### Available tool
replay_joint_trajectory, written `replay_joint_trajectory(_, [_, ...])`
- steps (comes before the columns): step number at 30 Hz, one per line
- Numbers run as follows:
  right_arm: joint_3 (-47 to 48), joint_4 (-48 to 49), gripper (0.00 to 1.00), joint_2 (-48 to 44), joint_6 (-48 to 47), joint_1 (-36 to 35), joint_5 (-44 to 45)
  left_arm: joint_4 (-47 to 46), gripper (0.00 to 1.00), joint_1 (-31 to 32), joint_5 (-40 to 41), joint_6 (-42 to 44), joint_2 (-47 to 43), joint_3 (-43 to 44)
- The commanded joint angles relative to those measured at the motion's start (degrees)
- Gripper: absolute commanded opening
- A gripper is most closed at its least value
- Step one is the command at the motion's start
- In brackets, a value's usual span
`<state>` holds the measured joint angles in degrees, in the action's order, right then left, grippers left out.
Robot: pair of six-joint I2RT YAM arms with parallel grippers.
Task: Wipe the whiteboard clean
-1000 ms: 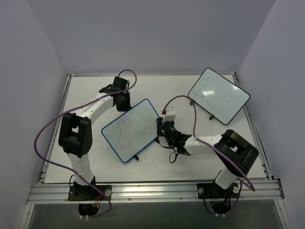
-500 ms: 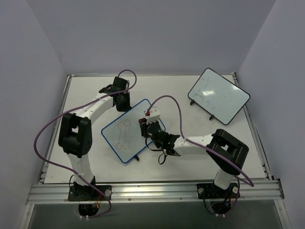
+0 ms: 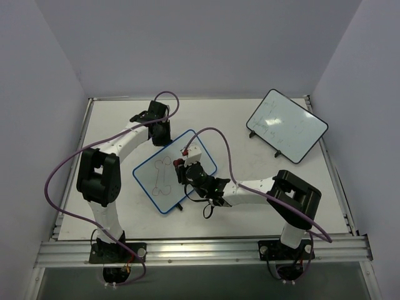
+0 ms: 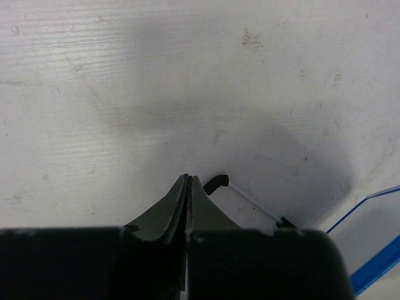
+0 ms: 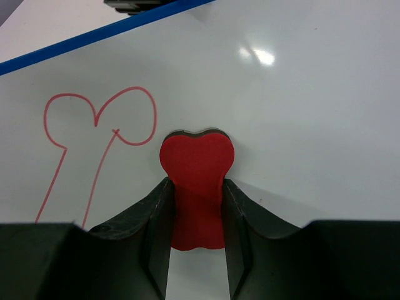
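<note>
The blue-framed whiteboard [image 3: 159, 178] stands tilted at the table's middle and bears a red bone-shaped drawing [image 3: 164, 175]. My right gripper [image 3: 181, 167] is shut on a red eraser [image 5: 195, 181] and presses it on the board, just right of the drawing [image 5: 94, 144]. The board fills the right wrist view [image 5: 300, 94]. My left gripper [image 3: 160, 133] is shut and empty, just behind the board's far edge. In the left wrist view its fingertips [image 4: 187, 182] hang over the bare table beside the board's black foot [image 4: 215, 183] and blue corner [image 4: 375, 269].
A second whiteboard with a black frame and faint marks [image 3: 286, 124] stands at the back right. The purple cables of both arms loop above the table.
My right gripper has moved left with the eraser, from off the board's right edge onto its surface. The faint marks on the board's right half are gone. The left arm has not moved.
</note>
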<state>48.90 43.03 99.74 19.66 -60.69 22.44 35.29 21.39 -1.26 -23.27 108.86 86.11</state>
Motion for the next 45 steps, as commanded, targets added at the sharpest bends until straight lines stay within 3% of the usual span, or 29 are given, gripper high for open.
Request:
replay_joint_trajectory(1, [-2.7, -1.7, 0.22, -1.4, 0.6, 4.1, 1.8, -0.8, 0.05, 0.8, -1.0, 0.4, -1.8, -0.1])
replay_joint_trajectory(11, [-7.5, -2.9, 0.22, -6.0, 1.2, 11.0, 0.3, -1.0, 0.05, 0.8, -1.1, 0.4, -1.5, 0.0])
replay_joint_trajectory(18, [-5.5, -2.2, 0.22, -3.7, 1.3, 9.1, -1.0, -0.8, 0.05, 0.8, -1.0, 0.4, -1.5, -0.1])
replay_joint_trajectory(29, [0.8, -3.0, 0.21, 2.4, 2.7, -1.3, 1.4, -0.9, 0.05, 0.8, -0.9, 0.4, -1.6, -0.3])
replay_joint_trajectory(35, [-0.2, -3.0, 0.22, 2.7, 3.2, -1.1, 2.9, -0.8, 0.05, 0.8, -0.9, 0.5, -1.7, -0.3])
replay_joint_trajectory(45, [-8.1, -0.7, 0.22, -0.9, 4.9, 5.6, 3.1, -0.9, 0.05, 0.8, -0.9, 0.5, -1.6, -0.3])
